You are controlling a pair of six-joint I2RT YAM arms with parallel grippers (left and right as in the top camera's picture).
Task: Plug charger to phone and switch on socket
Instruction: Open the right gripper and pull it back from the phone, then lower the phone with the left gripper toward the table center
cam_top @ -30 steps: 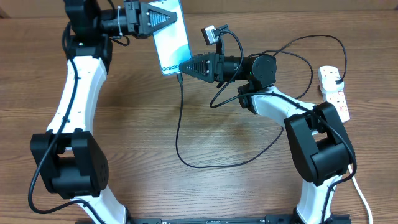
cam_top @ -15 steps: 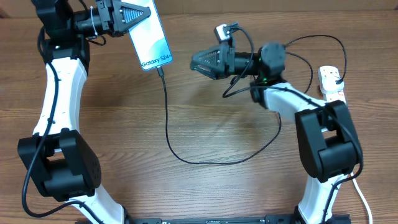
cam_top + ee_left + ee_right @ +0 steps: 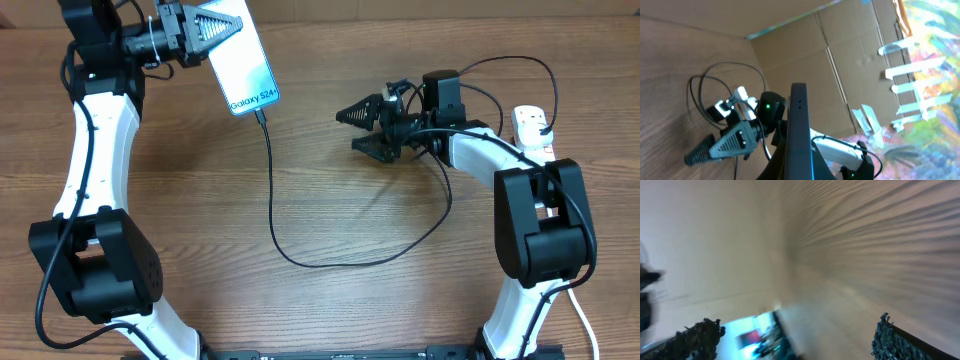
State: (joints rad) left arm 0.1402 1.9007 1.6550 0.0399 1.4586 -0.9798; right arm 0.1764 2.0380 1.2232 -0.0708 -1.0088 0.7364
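My left gripper (image 3: 228, 25) is shut on the top of the phone (image 3: 248, 68) and holds it tilted above the table at the far left. The screen is lit light blue with "Galaxy S24" on it. The phone shows edge-on in the left wrist view (image 3: 799, 130). The charger cable (image 3: 275, 225) has its tip in the phone's lower end (image 3: 262, 114). It hangs down, loops across the table and runs towards the socket (image 3: 537, 140) at the right edge. My right gripper (image 3: 347, 131) is open and empty, to the right of the phone and apart from it.
The right wrist view is motion-blurred; its fingertips (image 3: 700, 335) stand wide apart over bare wood. My right forearm (image 3: 480, 150) lies just left of the power strip. A cardboard wall (image 3: 840, 65) stands behind the table.
My right gripper has let go at the phone's lower end, drawn back to the right and dropped lower. My left gripper moved the phone left, cable still attached, then held still.
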